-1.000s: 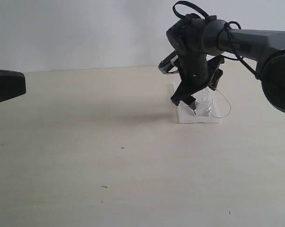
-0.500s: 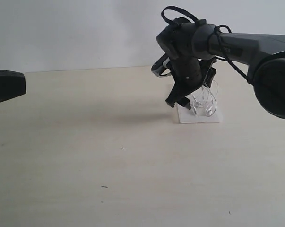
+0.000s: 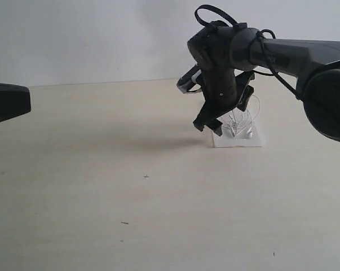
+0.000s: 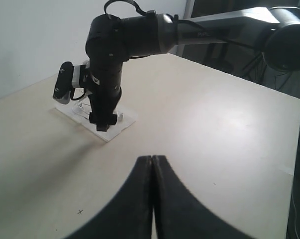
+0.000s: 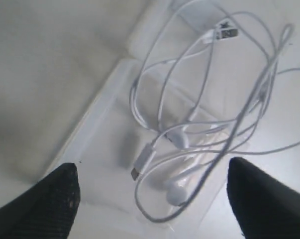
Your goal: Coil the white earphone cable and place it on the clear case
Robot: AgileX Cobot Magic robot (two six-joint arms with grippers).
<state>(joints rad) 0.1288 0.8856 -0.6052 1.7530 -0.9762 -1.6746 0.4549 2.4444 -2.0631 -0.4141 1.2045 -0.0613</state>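
Cable (image 3: 249, 134) on case (image 3: 238, 142), partly behind hand (image 3: 225, 118)

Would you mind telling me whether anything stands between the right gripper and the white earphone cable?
Nothing visible does. The right gripper hangs with jaws open directly over the thin white earphone cable, which lies looped on the small clear plastic case; only air separates them.
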